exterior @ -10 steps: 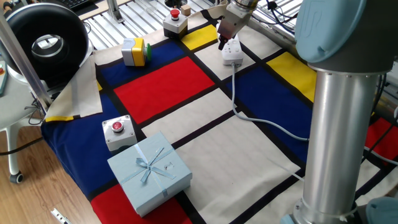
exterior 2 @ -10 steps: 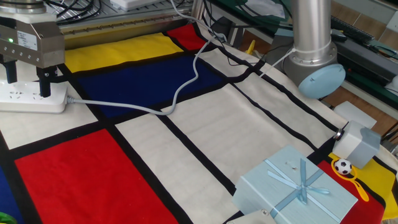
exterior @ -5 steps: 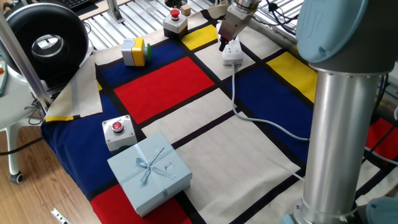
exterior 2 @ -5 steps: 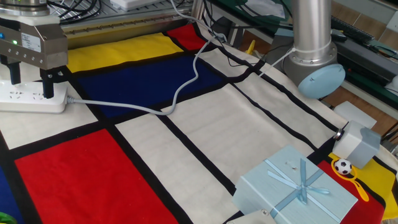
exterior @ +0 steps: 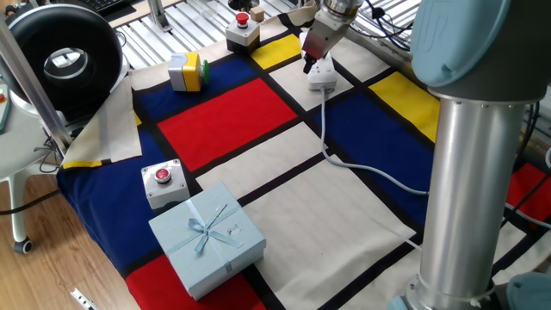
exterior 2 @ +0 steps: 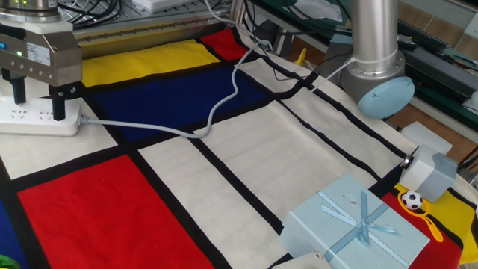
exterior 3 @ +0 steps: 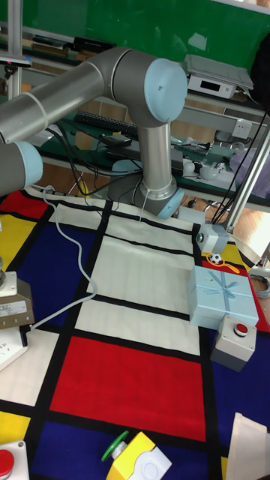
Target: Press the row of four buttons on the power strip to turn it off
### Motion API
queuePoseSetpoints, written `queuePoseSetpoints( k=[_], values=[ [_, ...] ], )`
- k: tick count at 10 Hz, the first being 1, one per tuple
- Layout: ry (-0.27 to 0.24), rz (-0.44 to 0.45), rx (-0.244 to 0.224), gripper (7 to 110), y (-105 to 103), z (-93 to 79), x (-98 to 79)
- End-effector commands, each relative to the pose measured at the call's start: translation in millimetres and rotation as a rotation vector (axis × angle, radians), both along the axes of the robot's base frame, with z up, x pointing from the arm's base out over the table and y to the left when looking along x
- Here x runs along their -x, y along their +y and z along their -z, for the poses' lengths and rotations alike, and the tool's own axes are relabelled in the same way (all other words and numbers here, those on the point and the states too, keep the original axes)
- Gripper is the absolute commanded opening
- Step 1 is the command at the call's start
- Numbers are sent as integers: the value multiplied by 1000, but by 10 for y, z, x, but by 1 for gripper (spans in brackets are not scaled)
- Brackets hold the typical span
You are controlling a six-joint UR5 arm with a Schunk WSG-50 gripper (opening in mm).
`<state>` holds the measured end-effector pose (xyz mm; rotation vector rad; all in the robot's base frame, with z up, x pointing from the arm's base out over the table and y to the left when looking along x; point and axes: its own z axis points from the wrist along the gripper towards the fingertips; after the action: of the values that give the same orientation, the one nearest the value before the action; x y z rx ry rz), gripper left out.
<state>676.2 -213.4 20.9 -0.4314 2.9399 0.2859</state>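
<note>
Power strip, long white plastic with dark socket holes, lies at the far table edge on a white cloth panel, its pale grey cord snaking toward my base. My 2 dark fingers stand apart, tips on its top, gripping nothing.

The white power strip lay flat on a white panel of the checked cloth; its grey cord snaked across the blue panel.
</note>
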Motion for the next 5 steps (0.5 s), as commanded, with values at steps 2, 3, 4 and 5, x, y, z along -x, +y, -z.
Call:
queuePoseSetpoints(
  k=[2,3,4,5],
  values=[
    [-6,8,-8,88,4,3,1],
    [-5,10,-6,88,-1,1,2],
    [-4,10,-6,88,0,2,6],
    [-4,10,-8,88,3,1,7]
  ],
)
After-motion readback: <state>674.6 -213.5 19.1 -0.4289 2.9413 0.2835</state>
